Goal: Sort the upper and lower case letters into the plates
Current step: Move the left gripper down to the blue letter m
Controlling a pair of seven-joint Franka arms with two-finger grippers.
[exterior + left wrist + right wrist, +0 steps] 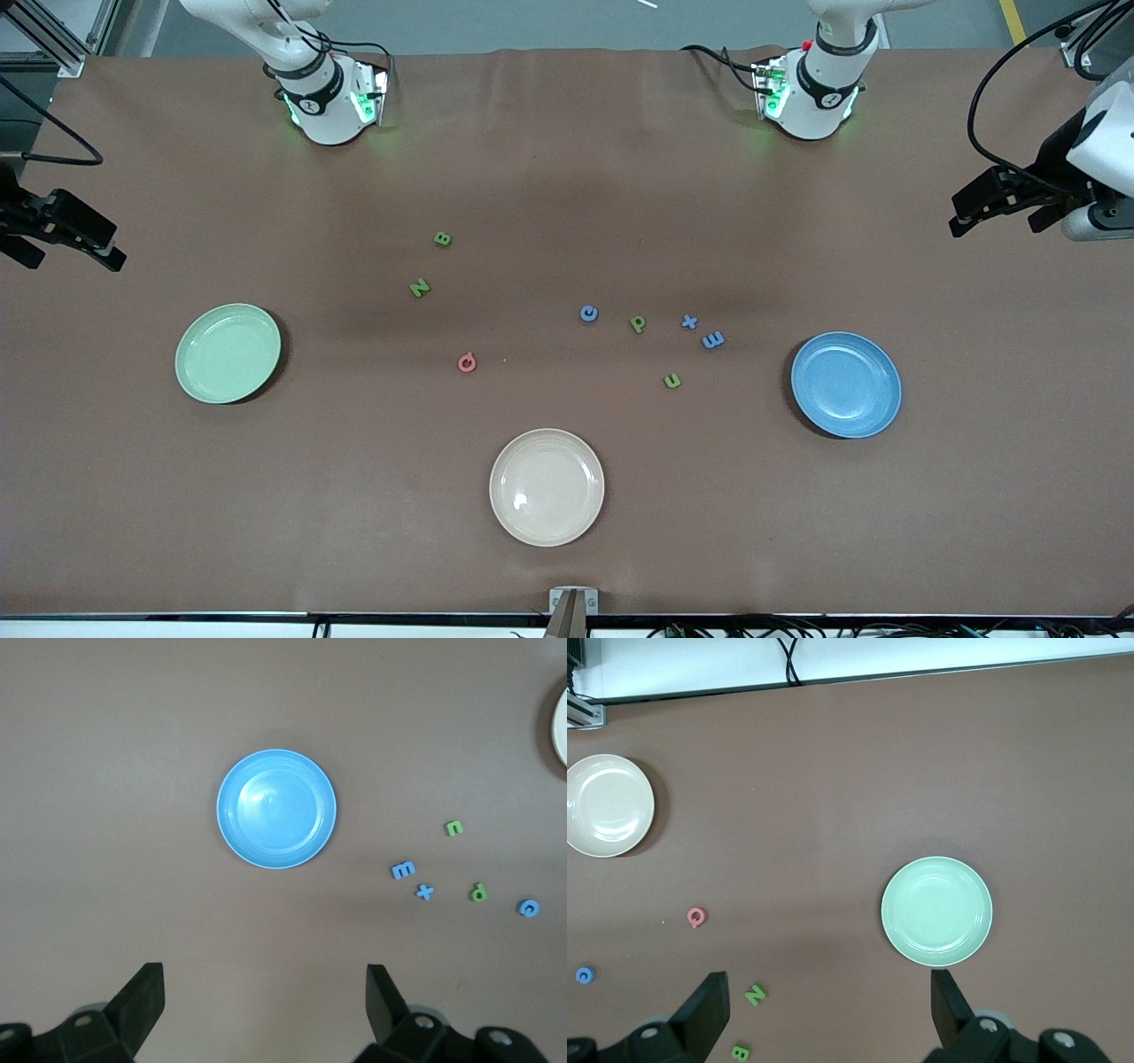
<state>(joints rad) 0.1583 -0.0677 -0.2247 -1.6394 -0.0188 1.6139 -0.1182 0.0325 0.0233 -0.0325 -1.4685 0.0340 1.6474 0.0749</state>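
Eight letters (589,313) lie mid-desk between the mint plate (228,353) and blue plate (846,385), none sorted. Both arms wait at the desk's ends, left gripper (266,992) and right gripper (828,997) jaws spread. Each thin piece probably needs a low, square pinch.

right gripper (824,1010): fingers spread wide, empty, over brown table (833,771) | mint plate (936,912): bare | cream plate (607,804): bare, near table edge | loose on table: red-pink letter (697,918), green n (755,995), green b (741,1051), blue letter (584,974)
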